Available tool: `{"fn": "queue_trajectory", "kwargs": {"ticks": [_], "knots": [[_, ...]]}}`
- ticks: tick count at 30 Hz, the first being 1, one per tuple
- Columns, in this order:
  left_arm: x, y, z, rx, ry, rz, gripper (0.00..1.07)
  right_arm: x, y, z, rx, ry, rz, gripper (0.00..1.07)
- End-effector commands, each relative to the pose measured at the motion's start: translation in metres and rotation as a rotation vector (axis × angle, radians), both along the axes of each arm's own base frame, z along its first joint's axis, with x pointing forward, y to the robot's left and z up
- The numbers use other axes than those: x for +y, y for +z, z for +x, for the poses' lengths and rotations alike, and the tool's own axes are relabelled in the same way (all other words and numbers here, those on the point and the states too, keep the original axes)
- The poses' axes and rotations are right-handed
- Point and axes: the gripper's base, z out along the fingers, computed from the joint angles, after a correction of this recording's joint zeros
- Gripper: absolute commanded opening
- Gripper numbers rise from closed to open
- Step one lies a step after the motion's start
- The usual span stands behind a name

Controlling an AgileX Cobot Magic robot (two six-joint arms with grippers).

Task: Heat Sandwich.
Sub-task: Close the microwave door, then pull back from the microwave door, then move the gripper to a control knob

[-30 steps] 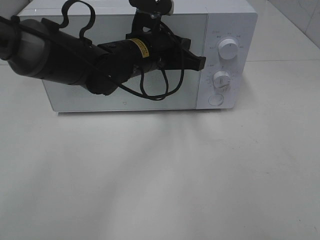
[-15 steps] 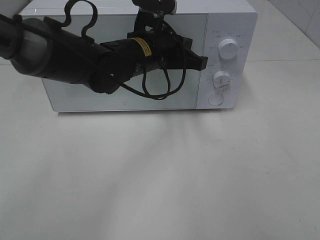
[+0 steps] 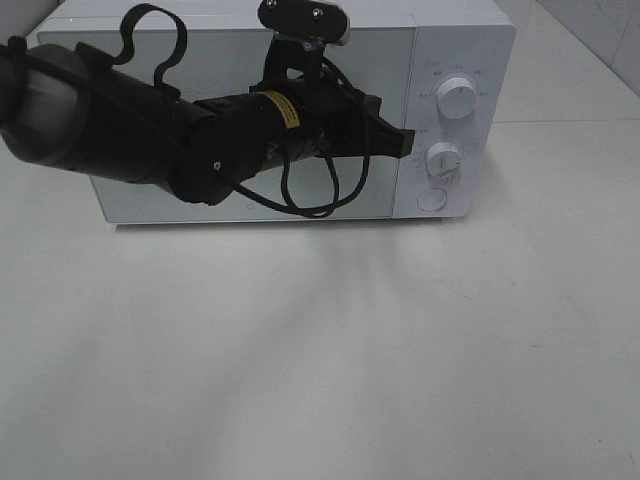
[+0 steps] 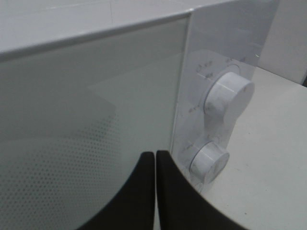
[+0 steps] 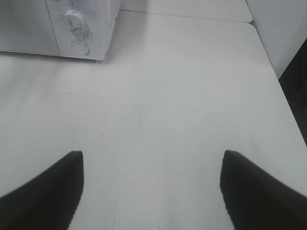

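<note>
Bright, even light flattens the white tabletop (image 3: 420, 360); a soft grey shadow fans out in front of the microwave (image 3: 482, 130). Its glass door (image 4: 72, 120) carries a pale reflection. Close up, the left claw (image 4: 155, 156) is black, featureless and slightly soft.

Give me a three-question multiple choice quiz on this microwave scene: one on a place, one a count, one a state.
1. Where is the left gripper? A) in front of the microwave door, beside the control panel; B) resting on the table; C) above the microwave's top.
2. How many protruding dials does the panel carry? A) one; B) two; C) five.
3. The door is: A) wide open; B) shut; C) taken off.
1 A: its closed tips sit at the door's edge. 2 B: an upper dial and a lower dial. 3 B: it lies flush with the panel.
</note>
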Motion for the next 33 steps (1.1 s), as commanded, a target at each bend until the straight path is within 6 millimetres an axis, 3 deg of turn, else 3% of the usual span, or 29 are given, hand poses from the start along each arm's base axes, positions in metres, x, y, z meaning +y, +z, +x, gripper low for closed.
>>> {"fn": "queue_trajectory", "kwargs": {"ticks": [1, 19, 23, 24, 26, 27, 29, 30, 33], "knots": [[0.002, 0.005, -0.009, 0.004, -0.008, 0.001, 0.0, 0.0, 0.0, -0.003, -0.031, 0.002, -0.008, 0.76], [0.057, 0.007, -0.065, 0.127, -0.006, 0.1, 0.0, 0.0, 0.0, -0.003, -0.031, 0.002, -0.008, 0.76], [0.067, 0.013, -0.077, 0.212, -0.011, 0.174, 0.09, 0.0, 0.0, -0.003, -0.031, 0.002, -0.008, 0.76], [0.069, 0.014, -0.079, 0.235, -0.013, 0.195, 0.16, 0.0, 0.0, -0.003, -0.031, 0.002, -0.008, 0.76], [0.075, 0.02, -0.086, 0.287, -0.017, 0.239, 0.57, 0.0, 0.0, -0.003, -0.031, 0.002, -0.008, 0.76], [0.075, 0.02, -0.086, 0.287, -0.017, 0.239, 0.57, 0.0, 0.0, -0.003, -0.031, 0.002, -0.008, 0.76], [0.08, 0.026, -0.092, 0.323, -0.019, 0.267, 0.92, 0.0, 0.0, -0.003, -0.031, 0.002, -0.008, 0.76], [0.086, 0.03, -0.098, 0.355, -0.028, 0.314, 1.05, 0.0, 0.0, -0.003, -0.031, 0.002, -0.008, 0.76], [0.092, 0.033, -0.102, 0.375, -0.036, 0.365, 1.03, 0.0, 0.0, -0.003, -0.031, 0.002, -0.008, 0.76]]}}
